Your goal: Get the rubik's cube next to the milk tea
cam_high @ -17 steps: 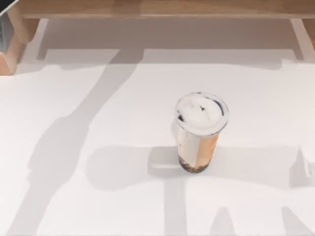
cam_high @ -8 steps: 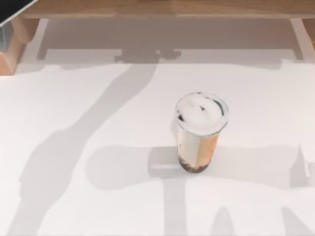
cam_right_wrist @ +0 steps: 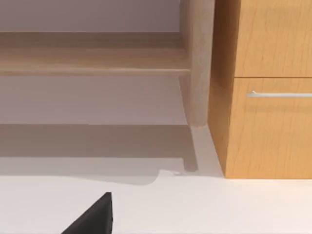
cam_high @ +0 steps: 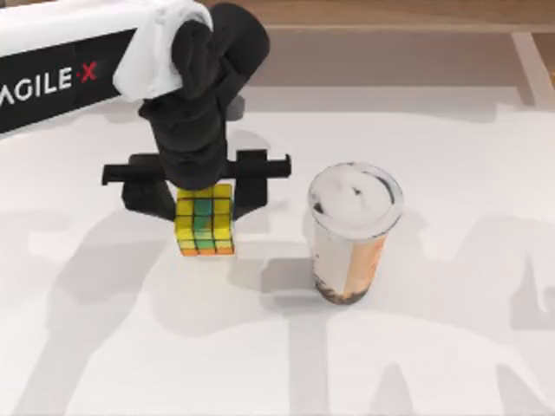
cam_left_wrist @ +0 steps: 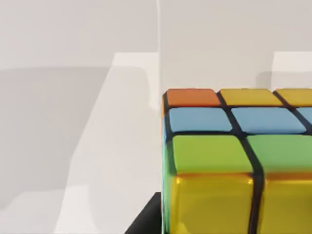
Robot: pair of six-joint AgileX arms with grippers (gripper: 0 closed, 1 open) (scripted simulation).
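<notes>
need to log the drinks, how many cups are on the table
1. The milk tea stands upright right of the table's middle in the top view. The left gripper holds the rubik's cube just to its left, apart from it.

From above, we look steeply down on the white tabletop (cam_high: 451, 364), its far edge meeting a wooden frame. Our left wrist camera sits very close to the small yellow, green and orange puzzle cube (cam_left_wrist: 234, 161), facing across the tabletop; the overhead view shares that cube (cam_high: 205, 221). Our right wrist camera looks low over the tabletop toward an orange-brown wooden cabinet (cam_right_wrist: 268, 87).
</notes>
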